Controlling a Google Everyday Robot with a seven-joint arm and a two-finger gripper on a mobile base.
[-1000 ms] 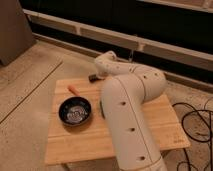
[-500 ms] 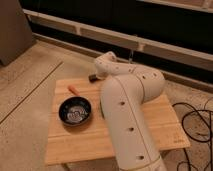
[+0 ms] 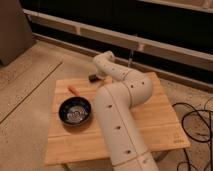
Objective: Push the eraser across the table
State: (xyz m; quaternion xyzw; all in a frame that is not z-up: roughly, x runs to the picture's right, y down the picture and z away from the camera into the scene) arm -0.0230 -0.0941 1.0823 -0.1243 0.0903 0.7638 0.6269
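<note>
The tool (image 3: 98, 74), state indeterminate, sits beside the dark block (image 3: 92, 78) at the surface's (image 3: 150, 125) far edge; overshoot risks pushing it off.

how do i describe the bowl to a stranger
On the left half of the wooden table, beside the white arm, sits a round black bowl. It is far bigger than the thin orange stick behind it, and nearer than the pincer at the far edge.

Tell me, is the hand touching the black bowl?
Apart. The camera view shows the hand near the far edge of the table, with bare wood and an orange object between it and the black bowl.
</note>
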